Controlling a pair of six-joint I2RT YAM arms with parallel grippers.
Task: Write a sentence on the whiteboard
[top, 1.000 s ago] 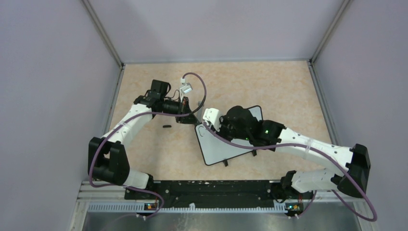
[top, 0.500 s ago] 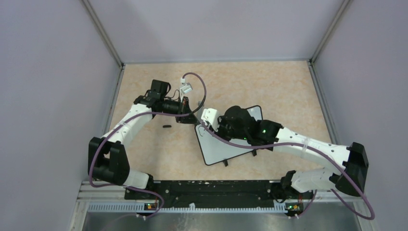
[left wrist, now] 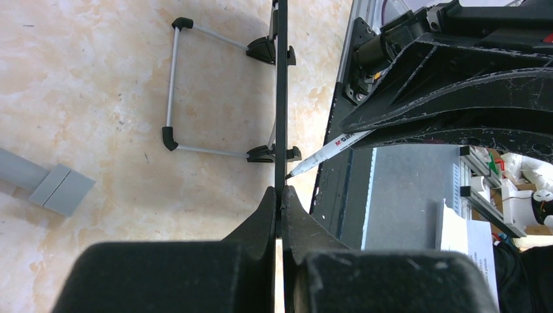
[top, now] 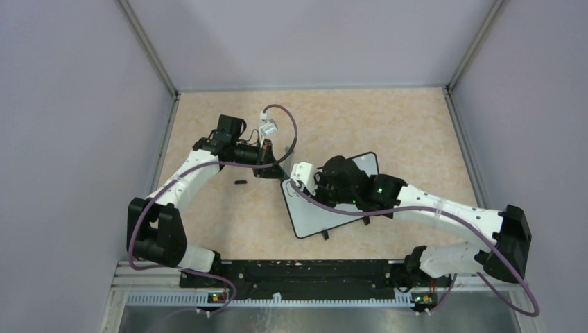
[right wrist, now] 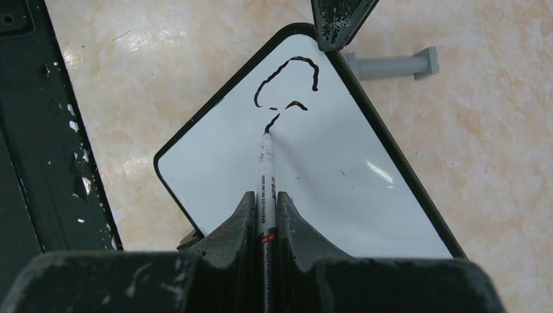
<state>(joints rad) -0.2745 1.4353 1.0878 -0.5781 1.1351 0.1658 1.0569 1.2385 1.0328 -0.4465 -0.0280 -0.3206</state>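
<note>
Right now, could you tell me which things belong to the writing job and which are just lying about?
In use: whiteboard, marker, written strokes, left pincer clamping the board edge, right pincer holding the marker.
Lying about: small black piece, grey rod.

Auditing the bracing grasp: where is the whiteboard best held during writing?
Pinch the whiteboard rim at the corner nearest the left arm, edge-on from that side, as the left end effector does: the panel is thin and that corner clears the marker.
</note>
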